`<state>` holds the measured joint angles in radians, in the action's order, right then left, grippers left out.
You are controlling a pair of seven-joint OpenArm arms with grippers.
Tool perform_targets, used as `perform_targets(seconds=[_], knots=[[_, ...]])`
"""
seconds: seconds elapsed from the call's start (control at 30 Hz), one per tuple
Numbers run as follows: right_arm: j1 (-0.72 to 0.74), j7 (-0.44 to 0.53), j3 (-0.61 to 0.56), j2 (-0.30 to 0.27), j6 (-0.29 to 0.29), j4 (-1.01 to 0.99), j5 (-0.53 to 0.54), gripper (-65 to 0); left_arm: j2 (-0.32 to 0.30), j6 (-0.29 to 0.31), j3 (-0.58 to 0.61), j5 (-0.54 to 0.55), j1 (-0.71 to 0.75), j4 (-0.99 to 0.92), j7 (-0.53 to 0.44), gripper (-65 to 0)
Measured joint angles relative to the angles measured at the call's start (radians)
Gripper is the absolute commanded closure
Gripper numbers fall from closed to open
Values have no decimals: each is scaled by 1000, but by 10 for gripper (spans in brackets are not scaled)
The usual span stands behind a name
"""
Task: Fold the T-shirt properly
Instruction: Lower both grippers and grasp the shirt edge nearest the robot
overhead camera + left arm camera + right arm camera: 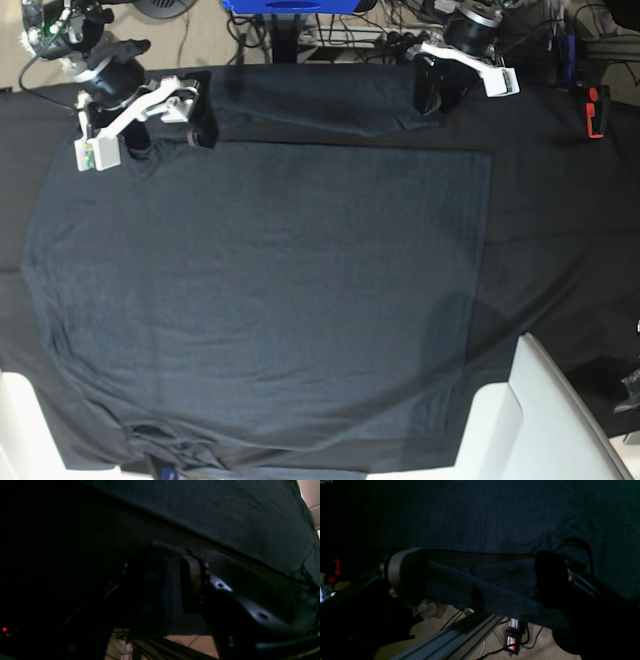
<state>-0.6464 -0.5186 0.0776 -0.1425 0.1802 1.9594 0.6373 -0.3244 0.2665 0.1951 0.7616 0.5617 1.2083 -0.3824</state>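
From the base view, working left to right, we found the right gripper (170, 125) at the far left corner of the T-shirt (270, 290), its white-bodied arm (120, 120) reaching in from the far edge of the surface (560, 200). In the right wrist view its fingers (406, 576) stood wide apart, and a band of the shirt's hem ran across the gap between them (480, 585); we could not tell whether the pads pressed on the cloth, so we noted the gripper as spread wide around the hem. The T-shirt lay spread flat over most of the black-covered surface, its body filling the middle and its wrinkled lower part reaching the near edge. Further right, the left gripper (437, 95) sat at the shirt's far right corner. In the left wrist view one tan pad (193, 576) pressed against a fold of the dark knit (162, 590), and we logged that gripper as part open at the T-shirt edge. To the right of the shirt the black cloth was bare, with a red clip (594, 110) near the far right corner and a white panel (540, 420) at the near right edge.
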Motion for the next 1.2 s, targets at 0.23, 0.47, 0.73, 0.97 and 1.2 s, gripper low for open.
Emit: perform_targets(seconds=[0.23,0.47,0.73,0.97,1.2], knots=[[1,2,128,7,0,-30,7,-650,8,-1,38,2,-22,-8,22,0],[88,0,347,96,0,-200,0,-579,4,-4,28,3,-18,8,32,0],[208,-101,418,63,-4,-420,-4,-245,3,-4,28,3,-13,43,32,0],[214,-106,418,68,-4,-451,-1,-243,4,-4,28,3,-13,47,32,0],[212,-101,418,69,-4,-501,-1,-239,-16,-5,27,3,-13,49,32,0]])
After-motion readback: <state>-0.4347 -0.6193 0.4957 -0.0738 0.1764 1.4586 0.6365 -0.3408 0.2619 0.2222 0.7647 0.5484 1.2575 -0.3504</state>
